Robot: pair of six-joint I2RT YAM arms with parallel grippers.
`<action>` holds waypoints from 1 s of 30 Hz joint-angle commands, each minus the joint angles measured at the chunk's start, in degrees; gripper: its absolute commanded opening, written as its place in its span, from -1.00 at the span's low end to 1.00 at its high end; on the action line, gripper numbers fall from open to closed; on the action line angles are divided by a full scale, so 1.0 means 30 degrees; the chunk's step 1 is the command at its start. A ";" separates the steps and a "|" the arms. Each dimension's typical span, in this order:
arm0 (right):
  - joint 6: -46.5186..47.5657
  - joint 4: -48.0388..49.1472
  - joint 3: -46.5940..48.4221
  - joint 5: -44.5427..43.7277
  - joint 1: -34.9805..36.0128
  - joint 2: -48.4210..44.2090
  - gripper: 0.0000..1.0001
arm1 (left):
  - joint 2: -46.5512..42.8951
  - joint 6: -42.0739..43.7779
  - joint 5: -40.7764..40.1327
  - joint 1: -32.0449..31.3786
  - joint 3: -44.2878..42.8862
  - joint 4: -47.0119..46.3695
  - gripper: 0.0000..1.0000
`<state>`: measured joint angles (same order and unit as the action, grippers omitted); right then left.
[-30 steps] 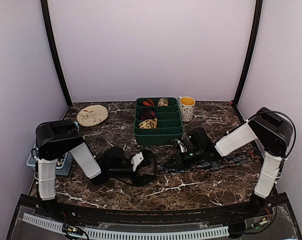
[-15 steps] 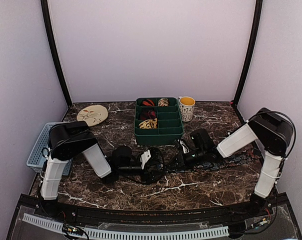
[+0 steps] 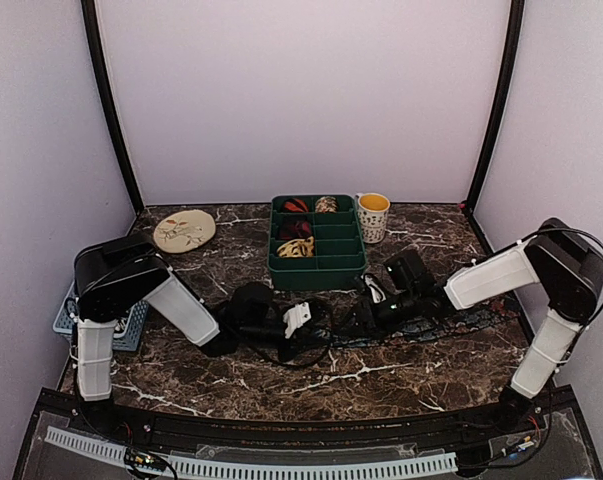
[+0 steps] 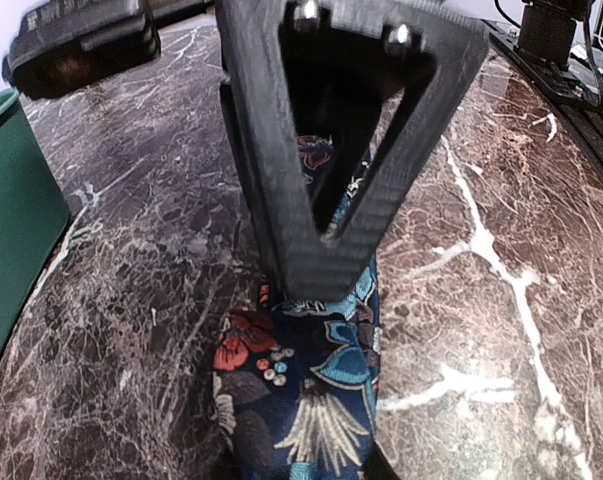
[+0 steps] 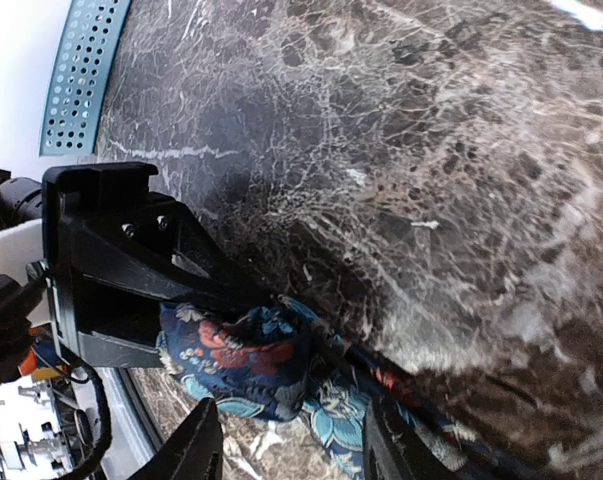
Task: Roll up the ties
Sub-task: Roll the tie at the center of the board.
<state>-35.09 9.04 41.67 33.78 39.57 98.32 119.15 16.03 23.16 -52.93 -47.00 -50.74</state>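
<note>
Soft, even overhead light — the right claw (image 4: 306, 280) looms slightly blurred, the tie (image 4: 311, 400) beneath sharp.

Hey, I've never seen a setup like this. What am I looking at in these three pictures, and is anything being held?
Two robot arms, each ending in a two-finger gripper, stand at a marble table. One picture looks down from above; the other two come from cameras on the wrists. A flowered tie lies along the table. The left gripper pinches its bunched end; the right gripper is open close by, holding nothing. Also there: a green tray with rolled ties, a cup, a plate and a basket.
</note>
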 commanded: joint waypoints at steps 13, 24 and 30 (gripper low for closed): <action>-0.0621 -0.2659 0.2678 0.0655 0.1335 0.0686 -0.18 | -0.0637 0.0956 -0.0849 -0.0082 -0.0158 0.5166 -0.58; -0.0350 -0.3672 0.3114 -0.0372 0.1675 0.1300 -1.00 | -0.0745 0.1162 -0.0859 -0.0082 -0.0111 0.5351 -0.55; -0.0718 -0.2757 0.2019 0.0196 0.1330 0.1415 -1.00 | -0.1218 0.1350 -0.1091 -0.0082 0.0025 0.4364 -0.18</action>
<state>-36.62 -0.25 50.09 34.06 43.86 101.80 117.05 19.09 21.52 -53.04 -48.62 -43.09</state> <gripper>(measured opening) 0.003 0.359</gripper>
